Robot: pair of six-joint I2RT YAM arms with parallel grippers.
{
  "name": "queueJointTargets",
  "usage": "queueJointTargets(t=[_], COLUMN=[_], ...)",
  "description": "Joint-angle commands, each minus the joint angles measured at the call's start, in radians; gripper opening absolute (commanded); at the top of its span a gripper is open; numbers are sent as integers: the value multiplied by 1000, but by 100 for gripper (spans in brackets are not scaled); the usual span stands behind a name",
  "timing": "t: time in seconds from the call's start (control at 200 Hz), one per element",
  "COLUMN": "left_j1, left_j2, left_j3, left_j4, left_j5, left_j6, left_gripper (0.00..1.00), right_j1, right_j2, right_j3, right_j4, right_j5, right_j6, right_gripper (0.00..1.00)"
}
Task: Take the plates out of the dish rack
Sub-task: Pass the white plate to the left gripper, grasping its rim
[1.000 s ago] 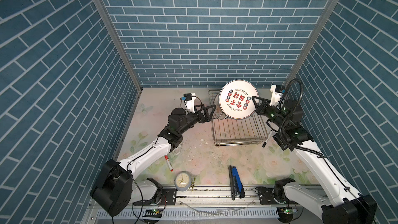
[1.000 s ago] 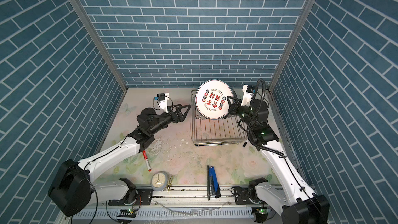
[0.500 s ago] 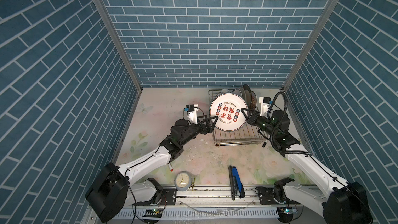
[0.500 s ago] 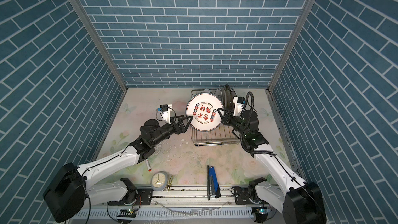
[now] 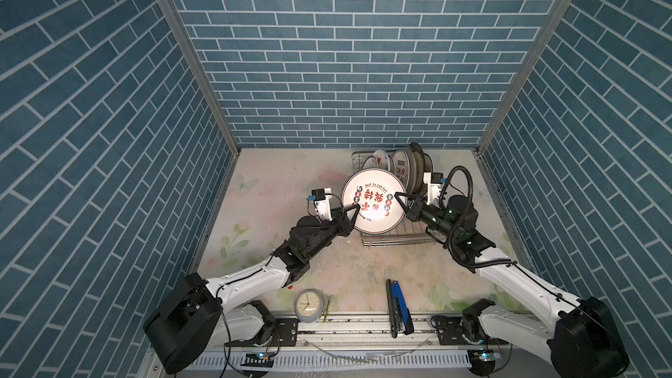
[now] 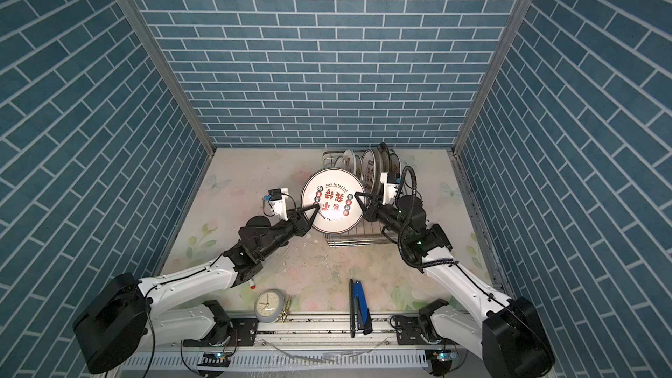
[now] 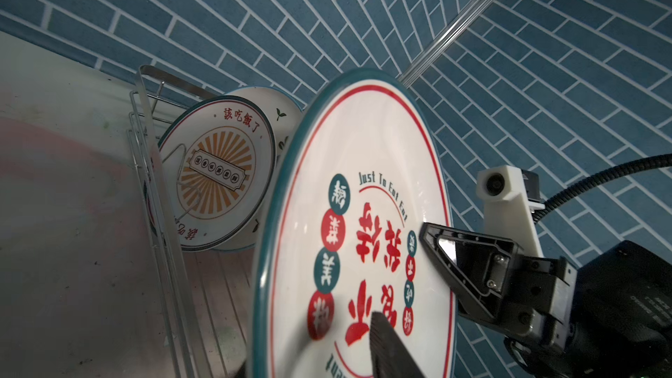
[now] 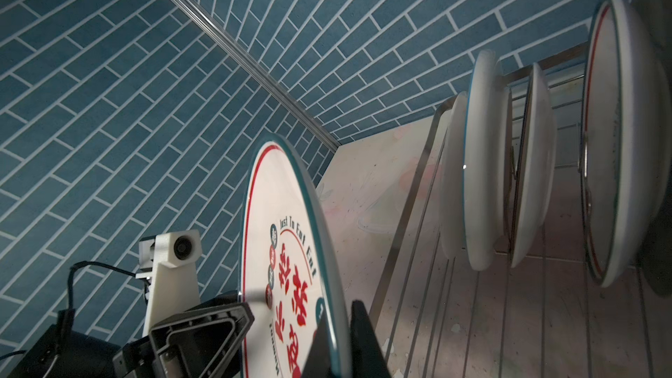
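clock: pale face, flat at near table edge | brass-coloured clip: just beside clock | blue-and-black hand tool: near edge, well apart from clock | tabletop: pale floral print | walls: blue brick pattern

Dish rack largely behind the big printed plate.

The pale tabletop printed with faint flowers and butterflies carries a rectangular silver wire dish rack towards its back right corner. Along the front edge lie a small round clock with a pale face, a thin brass-coloured clip just beside it, and a long blue-and-black tool reaching onto the metal rail.
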Motion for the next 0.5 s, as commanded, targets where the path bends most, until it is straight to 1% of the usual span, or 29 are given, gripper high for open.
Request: queueJointTargets(t=[0.0, 0.07, 0.135, 0.18, 0.22, 0.255, 0.3, 0.365, 0.495], left_j1=[-17, -15, -15, -15, -15, -15, -15, -16, -15], left_j2=[0, 2, -9, -15, -18, -18, -12, 4, 19], left_j3=[-48, -75, -81, -74, -70, -67, -71, -83, -70], left_j4=[100, 140, 126, 117, 110, 112, 133, 178, 179], left_j5=[10, 22, 16, 22, 30, 40, 54, 65, 52], left_j6=[-29, -30, -26, -18, -16, -15, -24, -31, -22], left_gripper=[35, 34, 29, 27, 22, 21, 20, 14, 14], right_j1=[2, 2, 2, 3, 4, 3, 4, 4, 3], right_j2=[20, 33, 52, 70, 84, 94, 106, 117, 118], right_j3=[-25, -29, -20, -12, -11, -13, -13, -12, -13], right_j4=[141, 147, 146, 155, 167, 179, 186, 187, 199], right_j5=[36, 53, 51, 34, 28, 31, 34, 31, -10], right_j6=[5, -3, -10, -16, -18, -20, -23, -23, -29], right_gripper=[0, 0, 0, 0, 0, 0, 0, 0, 0])
